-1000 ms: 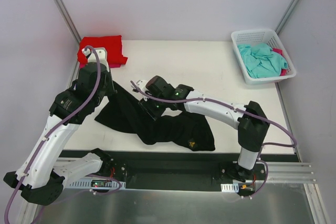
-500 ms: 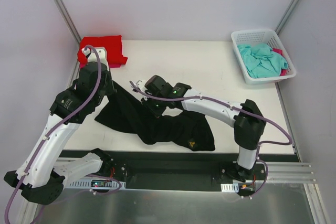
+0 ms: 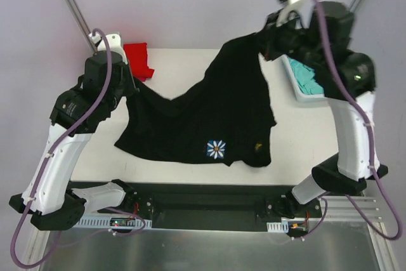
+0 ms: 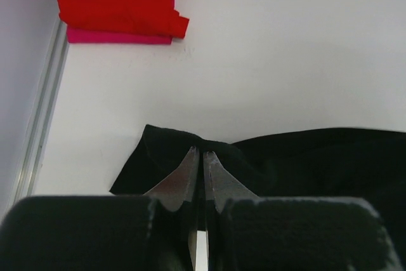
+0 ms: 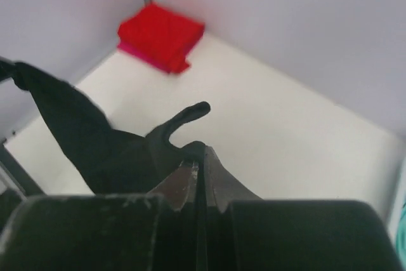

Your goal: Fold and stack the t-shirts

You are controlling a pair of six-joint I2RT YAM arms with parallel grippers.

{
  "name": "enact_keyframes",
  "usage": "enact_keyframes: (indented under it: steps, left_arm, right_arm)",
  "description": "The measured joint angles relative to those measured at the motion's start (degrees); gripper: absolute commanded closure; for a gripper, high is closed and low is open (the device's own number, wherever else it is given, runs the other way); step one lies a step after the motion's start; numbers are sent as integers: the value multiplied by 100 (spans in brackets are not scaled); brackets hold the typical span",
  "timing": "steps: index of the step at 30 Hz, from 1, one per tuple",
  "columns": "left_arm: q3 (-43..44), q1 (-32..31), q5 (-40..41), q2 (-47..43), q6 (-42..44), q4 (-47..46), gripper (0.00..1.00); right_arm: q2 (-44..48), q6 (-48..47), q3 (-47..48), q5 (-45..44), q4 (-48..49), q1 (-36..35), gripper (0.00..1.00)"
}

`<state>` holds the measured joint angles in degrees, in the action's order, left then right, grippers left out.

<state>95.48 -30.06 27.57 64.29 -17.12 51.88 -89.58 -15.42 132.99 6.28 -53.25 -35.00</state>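
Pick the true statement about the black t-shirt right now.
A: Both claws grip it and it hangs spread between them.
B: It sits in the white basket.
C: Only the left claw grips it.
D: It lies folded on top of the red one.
A: the left claw and the right claw are each shut on an edge of the black t-shirt, which hangs spread between them.

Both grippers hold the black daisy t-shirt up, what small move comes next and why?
Probably raise both grippers further and draw them apart to stretch the black daisy-print t-shirt taut: the right one is raised high, the left gripper pinches the opposite edge, and the cloth sags between them.
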Motion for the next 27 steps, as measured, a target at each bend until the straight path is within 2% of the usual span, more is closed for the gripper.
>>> enact_keyframes:
  steps: [3, 7, 9, 14, 19, 23, 27]
  left_arm:
    - [595, 0, 166, 138, -9, 247, 100]
    - [1117, 0, 627, 66, -55, 647, 100]
    - [1241, 0, 925, -85, -127, 835, 100]
    - [1279, 2, 1478, -553, -291, 1132, 100]
    - [1386, 2, 1641, -905, -466, 1231, 100]
    - [1272, 4, 1414, -1080, -647, 1320, 100]
    - [1073, 4, 678, -1086, -651, 1375, 100]
  right_arm:
    - [94, 179, 887, 841, -107, 986, 99]
    - [581, 885, 195, 2142, 173, 2557, 99]
    - [612, 1174, -24, 2636, 199, 2876, 99]
    - [411, 1799, -208, 3589, 339, 3130, 99]
    - [540, 2608, -323, 4280, 876, 3418, 99]
    - [1021, 3373, -778, 4642, 1554, 3445, 99]
    - [1600, 4177, -1121, 4964, 2253, 3445, 99]
